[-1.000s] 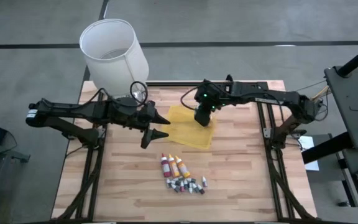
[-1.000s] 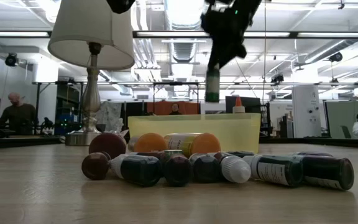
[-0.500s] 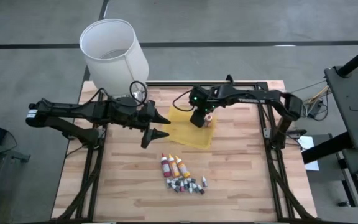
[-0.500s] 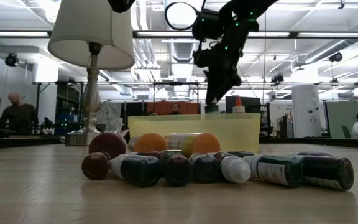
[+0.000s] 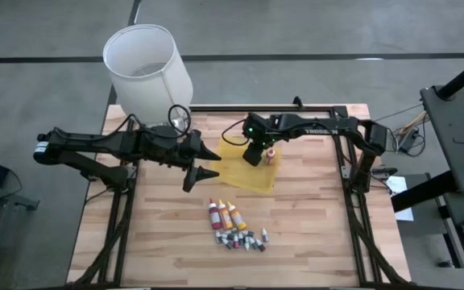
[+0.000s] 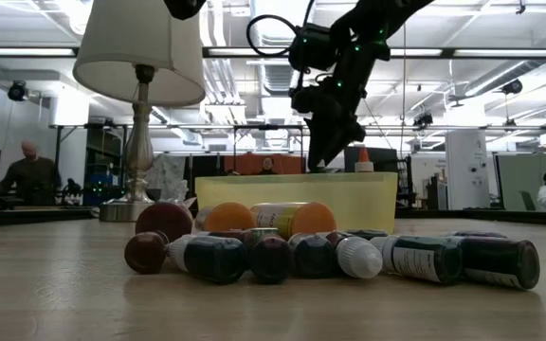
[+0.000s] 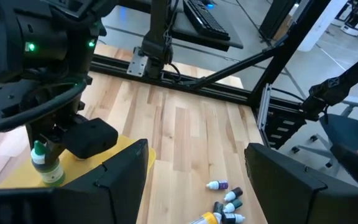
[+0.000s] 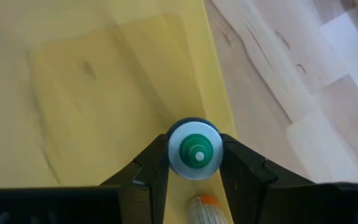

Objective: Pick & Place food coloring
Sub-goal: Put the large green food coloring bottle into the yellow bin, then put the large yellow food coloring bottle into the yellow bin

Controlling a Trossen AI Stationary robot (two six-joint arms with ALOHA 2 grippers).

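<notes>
Green food coloring bottle [image 8: 195, 151] stands upright, clamped between the right gripper [image 8: 194, 163] fingers, over the yellow tray [image 8: 92, 81].

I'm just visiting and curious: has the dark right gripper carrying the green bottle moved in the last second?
Yes. The right gripper with the green-capped bottle has shifted left and dropped lower into the yellow plastic tray.

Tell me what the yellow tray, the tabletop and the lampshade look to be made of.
Yellow tray: likely thin plastic, matte and translucent; light glows through its wall in the low view.
Tabletop: wood, probably butcher-block; pale glued strips with visible grain, low sheen.
Lampshade: white, fabric or stiff paper, which one is unclear; smooth matte drum, no weave visible.
</notes>
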